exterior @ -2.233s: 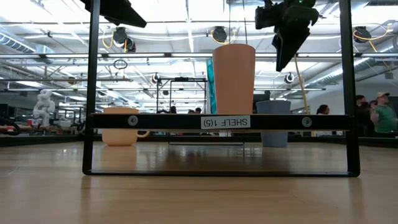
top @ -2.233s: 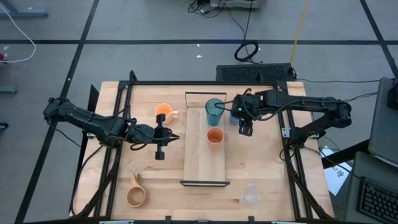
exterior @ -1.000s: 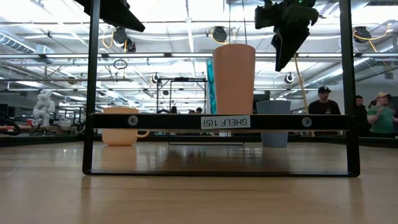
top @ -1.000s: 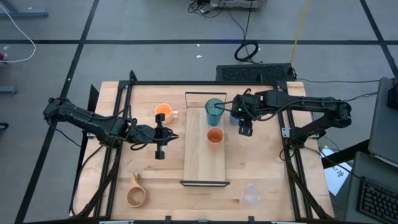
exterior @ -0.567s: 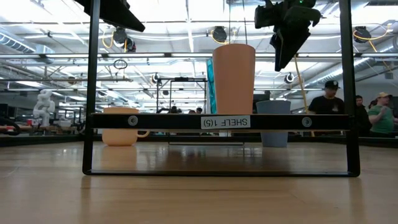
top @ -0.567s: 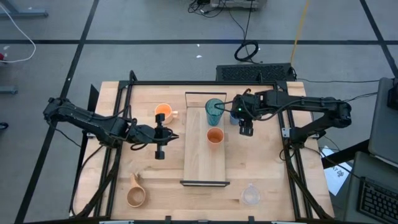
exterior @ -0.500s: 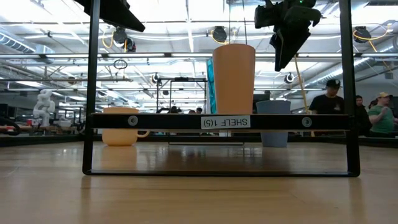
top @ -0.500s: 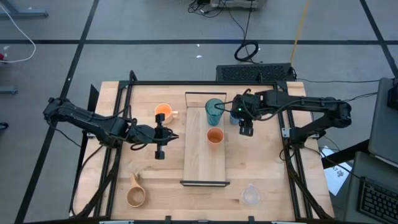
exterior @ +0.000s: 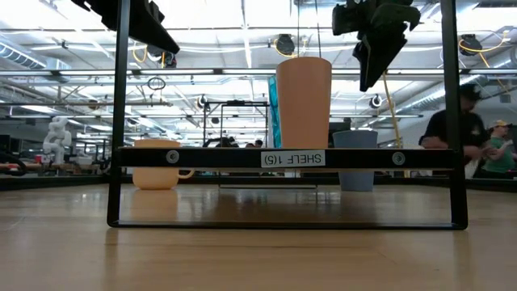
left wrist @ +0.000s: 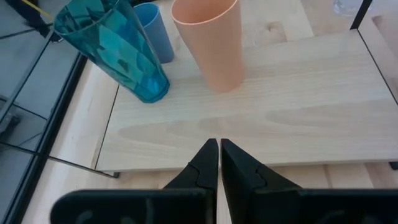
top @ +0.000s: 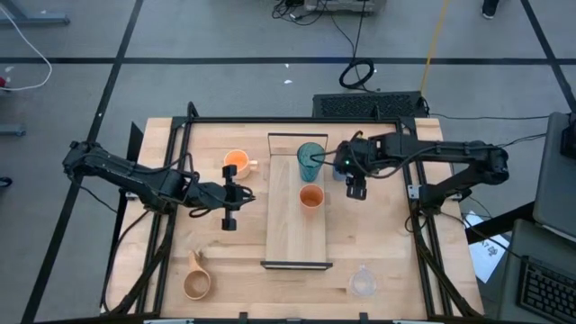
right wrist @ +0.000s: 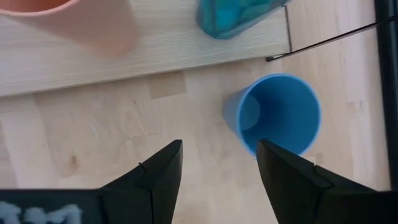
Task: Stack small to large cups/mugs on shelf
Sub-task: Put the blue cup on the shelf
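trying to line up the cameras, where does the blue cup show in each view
High view: the blue cup stands on the tabletop just off the shelf's right edge, mostly hidden under the right gripper.
Low view: behind the shelf's black end bar, right of centre.
Left wrist view: a sliver behind the teal tumbler.
Right wrist view: seen from above, ahead of the open fingers.
Shared landmark: the teal tumbler beside it.

In the high view the right tool (top: 356,192) hid most of the blue cup (top: 339,171). The low view's shelf (exterior: 287,158) rail covered the bases of only the cups on the shelf.
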{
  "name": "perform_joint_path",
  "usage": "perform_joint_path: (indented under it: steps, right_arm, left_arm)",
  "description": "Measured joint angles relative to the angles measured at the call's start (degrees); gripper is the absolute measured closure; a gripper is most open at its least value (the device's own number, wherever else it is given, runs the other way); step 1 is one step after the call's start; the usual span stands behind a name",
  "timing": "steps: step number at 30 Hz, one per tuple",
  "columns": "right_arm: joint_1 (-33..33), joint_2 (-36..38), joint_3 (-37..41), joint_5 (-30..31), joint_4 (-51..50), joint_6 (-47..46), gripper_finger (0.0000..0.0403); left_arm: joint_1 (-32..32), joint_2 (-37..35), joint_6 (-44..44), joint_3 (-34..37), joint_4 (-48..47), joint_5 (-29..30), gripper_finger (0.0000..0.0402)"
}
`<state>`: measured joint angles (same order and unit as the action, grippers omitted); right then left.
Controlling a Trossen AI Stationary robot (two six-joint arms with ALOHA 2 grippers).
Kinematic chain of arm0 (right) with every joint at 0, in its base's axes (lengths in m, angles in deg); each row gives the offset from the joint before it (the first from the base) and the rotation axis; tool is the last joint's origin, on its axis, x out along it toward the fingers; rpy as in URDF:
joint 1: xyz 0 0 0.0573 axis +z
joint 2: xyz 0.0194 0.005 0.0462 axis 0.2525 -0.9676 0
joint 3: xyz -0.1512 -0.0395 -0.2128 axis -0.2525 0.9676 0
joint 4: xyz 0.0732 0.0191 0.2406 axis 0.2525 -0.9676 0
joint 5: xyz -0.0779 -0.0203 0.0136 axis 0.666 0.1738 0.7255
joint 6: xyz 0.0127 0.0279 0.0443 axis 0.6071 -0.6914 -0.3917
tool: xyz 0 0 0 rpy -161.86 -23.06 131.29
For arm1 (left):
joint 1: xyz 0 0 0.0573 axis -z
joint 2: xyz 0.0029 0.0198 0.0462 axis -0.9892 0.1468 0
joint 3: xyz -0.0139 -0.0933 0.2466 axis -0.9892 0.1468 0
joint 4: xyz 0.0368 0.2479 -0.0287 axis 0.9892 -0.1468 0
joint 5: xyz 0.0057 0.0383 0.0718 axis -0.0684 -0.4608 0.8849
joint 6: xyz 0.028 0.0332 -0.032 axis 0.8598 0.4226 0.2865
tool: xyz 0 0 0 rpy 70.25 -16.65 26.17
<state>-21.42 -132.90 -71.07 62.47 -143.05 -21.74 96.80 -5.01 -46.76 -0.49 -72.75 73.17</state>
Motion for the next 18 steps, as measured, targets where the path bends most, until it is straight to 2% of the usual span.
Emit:
perform_joint_path:
  steps: [18]
  right_arm:
    - [17.33, 0.0, 0.0, -0.02, -0.31, -19.72, 0.0204]
  left_arm:
    - [0.0, 0.01, -0.3, 0.0, -0.03, -0.04, 0.038]
